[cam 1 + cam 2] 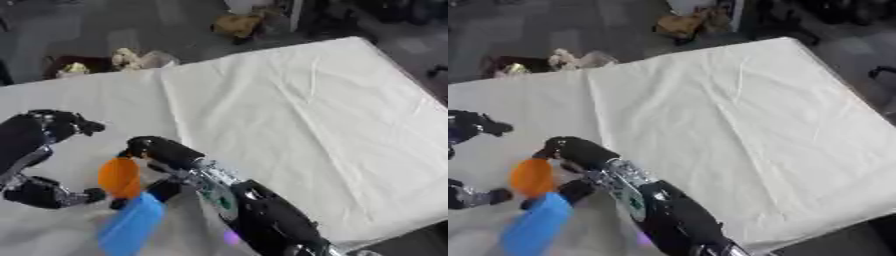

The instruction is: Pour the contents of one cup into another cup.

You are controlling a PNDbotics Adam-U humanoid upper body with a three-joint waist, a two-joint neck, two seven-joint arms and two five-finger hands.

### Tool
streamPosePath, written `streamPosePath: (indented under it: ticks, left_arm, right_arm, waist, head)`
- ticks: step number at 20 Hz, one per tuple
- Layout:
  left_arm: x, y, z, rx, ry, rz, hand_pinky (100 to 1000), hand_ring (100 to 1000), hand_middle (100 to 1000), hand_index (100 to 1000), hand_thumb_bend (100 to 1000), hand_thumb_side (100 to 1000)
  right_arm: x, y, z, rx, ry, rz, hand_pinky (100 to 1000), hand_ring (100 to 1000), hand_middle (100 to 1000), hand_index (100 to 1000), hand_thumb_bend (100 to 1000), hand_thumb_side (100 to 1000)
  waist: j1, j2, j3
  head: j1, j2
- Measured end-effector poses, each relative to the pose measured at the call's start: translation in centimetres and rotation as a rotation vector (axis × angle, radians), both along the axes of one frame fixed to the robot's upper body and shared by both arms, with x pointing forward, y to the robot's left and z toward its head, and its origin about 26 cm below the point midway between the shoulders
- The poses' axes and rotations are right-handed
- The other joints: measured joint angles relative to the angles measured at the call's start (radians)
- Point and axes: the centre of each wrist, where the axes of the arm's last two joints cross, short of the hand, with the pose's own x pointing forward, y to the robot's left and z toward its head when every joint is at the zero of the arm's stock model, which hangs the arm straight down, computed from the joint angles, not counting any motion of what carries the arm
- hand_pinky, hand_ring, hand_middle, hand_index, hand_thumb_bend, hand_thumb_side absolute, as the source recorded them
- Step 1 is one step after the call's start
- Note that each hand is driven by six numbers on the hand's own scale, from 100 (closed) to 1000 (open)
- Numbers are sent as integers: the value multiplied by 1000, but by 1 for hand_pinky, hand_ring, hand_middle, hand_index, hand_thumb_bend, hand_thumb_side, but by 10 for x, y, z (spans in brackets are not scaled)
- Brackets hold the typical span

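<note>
At lower left of the frame, an orange cup (pixel 119 177) is tipped above a blue cup (pixel 131 226). The right hand (pixel 162 152) curls around the orange one. The left hand (pixel 39 132), fingers spread, brackets the space beside them over the white-covered bench (pixel 306 110). Pouring well likely means tilting slowly, rim over the blue opening. Contents cannot be seen.

Indoor test or lab-like room: counter (pixel 297 100) draped in a creased white cloth (pixel 262 130), bare grey floor (pixel 131 30) beyond it, with soft toys (pixel 131 59) at 11 o'clock and a brownish heap (pixel 238 24) of stuff at 12 o'clock lying on that floor.
</note>
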Motion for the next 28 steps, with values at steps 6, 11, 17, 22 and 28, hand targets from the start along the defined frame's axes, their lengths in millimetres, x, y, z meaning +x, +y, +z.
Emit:
streamPosePath:
  ticks: [6, 11, 17, 22, 28]
  left_arm:
    - [-16, 26, -8, -258, 149, 99, 607, 667, 662, 886, 648, 818]
    - [-28, 39, -25, -453, 276, 155, 593, 670, 668, 892, 626, 923]
    - [-34, 51, -38, -599, 368, 190, 591, 682, 686, 895, 722, 1000]
    - [-37, 59, -45, -676, 407, 220, 589, 691, 697, 898, 768, 1000]
    - [-40, 69, -53, -728, 442, 258, 595, 712, 719, 903, 654, 1000]
  right_arm:
    - [5, -12, 2, 2, -18, -56, 941, 940, 719, 836, 524, 807]
    - [9, -23, 9, 53, -17, -108, 932, 937, 690, 808, 502, 772]
    - [11, -31, 32, 165, -38, -160, 921, 930, 649, 784, 493, 724]
    - [12, -42, 58, 278, -61, -214, 903, 921, 614, 750, 457, 679]
    - [10, -69, 84, 421, -59, -304, 886, 909, 592, 722, 396, 643]
  waist:
    - [-6, 0, 6]
    - [-12, 0, 9]
    - [-17, 0, 10]
    - [-25, 0, 5]
    - [-29, 0, -2]
  head:
    - [-5, 0]
    - [-8, 0]
    - [-8, 1]
    - [-7, 1]
    - [3, 2]
